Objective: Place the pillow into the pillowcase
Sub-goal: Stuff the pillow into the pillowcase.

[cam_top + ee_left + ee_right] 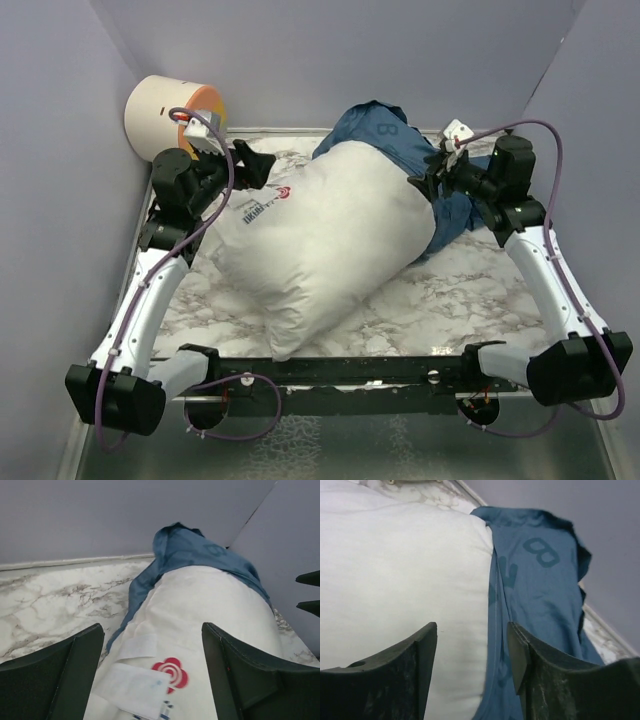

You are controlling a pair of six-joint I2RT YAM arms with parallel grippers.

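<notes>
The plump white pillow (320,240) lies diagonally across the table, and its far end is tucked into the blue pillowcase (395,135), which is bunched at the back. My left gripper (255,165) is open and empty just above the pillow's left edge, over the red printed label (171,672). The left wrist view shows the pillow (210,610) and the pillowcase (190,550) beyond it. My right gripper (425,182) is open at the pillowcase's edge. In the right wrist view the gripper (472,640) straddles the seam where the pillowcase (540,580) meets the pillow (395,570); it grips nothing.
A cream cylinder with an orange face (170,112) stands at the back left corner, behind the left arm. Grey walls close in on the left, back and right. The marble table (450,290) shows in front right of the pillow.
</notes>
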